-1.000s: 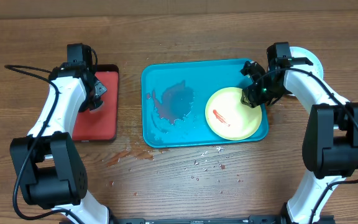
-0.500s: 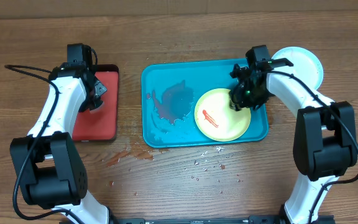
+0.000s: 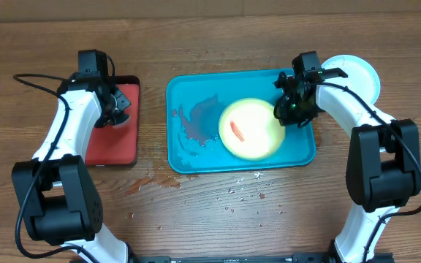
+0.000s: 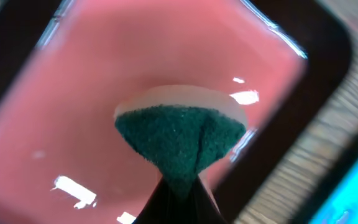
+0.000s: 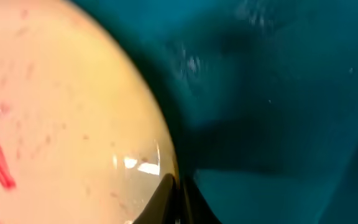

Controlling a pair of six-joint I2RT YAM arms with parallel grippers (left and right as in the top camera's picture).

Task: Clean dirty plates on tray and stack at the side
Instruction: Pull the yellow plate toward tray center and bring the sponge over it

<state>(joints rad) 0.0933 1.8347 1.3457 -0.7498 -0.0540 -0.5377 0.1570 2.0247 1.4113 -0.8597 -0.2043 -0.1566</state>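
Note:
A yellow-green plate [image 3: 251,129] with a red sauce streak hangs tilted over the teal tray [image 3: 196,88]. My right gripper [image 3: 287,113] is shut on the plate's right rim. In the right wrist view the fingers [image 5: 178,199] pinch the plate's edge [image 5: 61,112] above the tray [image 5: 278,93]. A pale plate [image 3: 357,73] lies on the table to the right of the tray, partly hidden by the right arm. My left gripper [image 3: 112,113] is shut on a green sponge [image 4: 179,140] and holds it over the red tray [image 3: 112,142].
The teal tray has a dark sauce smear [image 3: 203,117] on its left half. Reddish spills and crumbs [image 3: 152,183] lie on the wooden table in front of the tray. The red tray [image 4: 73,93] has a dark rim.
My right gripper has drawn the yellow-green plate leftward from the tray's right end toward its middle and tipped it up. The left gripper with the sponge has shifted slightly.

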